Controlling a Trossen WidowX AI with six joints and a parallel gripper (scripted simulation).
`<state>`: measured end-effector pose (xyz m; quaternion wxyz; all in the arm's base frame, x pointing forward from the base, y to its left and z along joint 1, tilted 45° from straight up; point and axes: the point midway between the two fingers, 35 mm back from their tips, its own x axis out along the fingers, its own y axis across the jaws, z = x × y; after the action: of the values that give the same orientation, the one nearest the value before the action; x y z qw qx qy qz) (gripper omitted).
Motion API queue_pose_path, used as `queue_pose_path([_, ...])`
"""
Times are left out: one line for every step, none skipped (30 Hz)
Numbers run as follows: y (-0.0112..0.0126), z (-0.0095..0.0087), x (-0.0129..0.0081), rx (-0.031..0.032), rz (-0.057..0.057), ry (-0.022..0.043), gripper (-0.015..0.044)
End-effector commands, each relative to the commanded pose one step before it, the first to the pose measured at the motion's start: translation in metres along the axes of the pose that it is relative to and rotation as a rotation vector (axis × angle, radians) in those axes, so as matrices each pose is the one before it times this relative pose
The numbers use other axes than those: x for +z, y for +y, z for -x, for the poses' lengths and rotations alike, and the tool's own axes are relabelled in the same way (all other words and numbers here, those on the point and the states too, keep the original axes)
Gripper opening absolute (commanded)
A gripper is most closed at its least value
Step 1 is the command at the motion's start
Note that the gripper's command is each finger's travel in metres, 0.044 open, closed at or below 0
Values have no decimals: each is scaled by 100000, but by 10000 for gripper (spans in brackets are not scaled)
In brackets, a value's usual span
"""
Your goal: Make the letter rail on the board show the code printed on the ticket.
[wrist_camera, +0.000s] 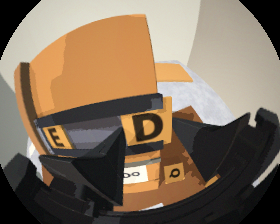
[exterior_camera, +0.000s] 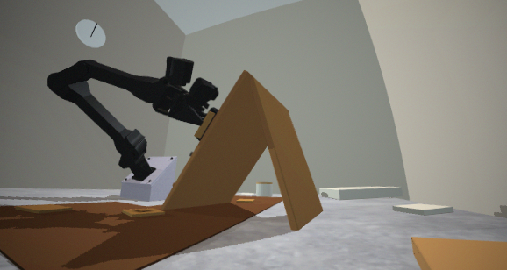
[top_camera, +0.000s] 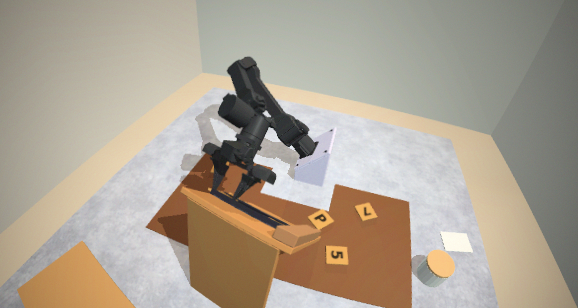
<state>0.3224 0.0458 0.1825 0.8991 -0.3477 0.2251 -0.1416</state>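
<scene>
The tall orange-brown wedge-shaped board (top_camera: 232, 252) looks like smooth matt wood or fibreboard, without visible grain. The dark rail strip (wrist_camera: 98, 125) across its face is smooth and duller. The square orange tile marked D (wrist_camera: 145, 128), clamped in the matt black plastic-looking claw (wrist_camera: 153, 163), has a flat, unglossy face with black print. The grey desk (top_camera: 400, 152) looks mottled, like rough stone or felt. The dark brown flat mat (top_camera: 370, 262) on it is matt and even. The small grey cylindrical jar (top_camera: 434, 269) has a slightly translucent wall and a matt tan lid.
</scene>
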Motion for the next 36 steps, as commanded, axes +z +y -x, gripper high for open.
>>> queue_pose_path([210,32,18,-190,-427,-109,0])
queue_pose_path([0,0,0,0,0,0,0])
queue_pose_path([-3,-4,-3,0,0,0,0])
queue_pose_path([8,-4,-2,0,0,0,0])
queue_pose_path([18,-3,-2,0,-1,0,0])
queue_pose_path([24,-3,-2,0,-1,0,0])
queue_pose_path([35,-3,-2,1,-1,0,0])
queue_pose_path([41,-2,-1,1,-2,0,0])
queue_pose_path([50,-2,-1,1,-2,0,0])
queue_pose_path([54,-2,-1,1,-2,0,0])
queue_pose_path([60,-2,-1,2,-3,1,0])
queue_pose_path([66,-2,-1,2,-3,1,0])
queue_pose_path([70,-1,-1,2,-3,1,0])
queue_pose_path([64,-1,-1,2,-3,1,0])
queue_pose_path([63,-1,-1,2,-3,0,0])
queue_pose_path([66,0,-1,2,-3,0,0])
queue_pose_path([69,0,0,2,-3,0,0])
queue_pose_path([69,0,-1,2,-3,0,0])
queue_pose_path([62,1,0,1,-3,0,0])
queue_pose_path([64,1,0,2,-3,0,0])
queue_pose_path([67,1,0,2,-3,0,0])
queue_pose_path([67,1,0,2,-3,0,0])
queue_pose_path([70,2,1,2,-3,0,0])
queue_pose_path([63,2,1,2,-3,0,0])
queue_pose_path([65,2,1,2,-3,0,0])
queue_pose_path([65,2,1,1,-3,0,0])
queue_pose_path([68,3,1,2,-3,0,0])
queue_pose_path([62,2,1,2,-3,0,0])
queue_pose_path([63,2,1,2,-3,0,0])
queue_pose_path([66,2,1,2,-3,0,0])
queue_pose_path([67,3,1,2,-3,0,0])
queue_pose_path([61,2,1,1,-3,0,0])
queue_pose_path([62,2,1,2,-3,0,0])
queue_pose_path([66,2,1,2,-3,0,0])
queue_pose_path([66,2,1,1,-3,0,0])
queue_pose_path([60,2,1,1,-3,0,0])
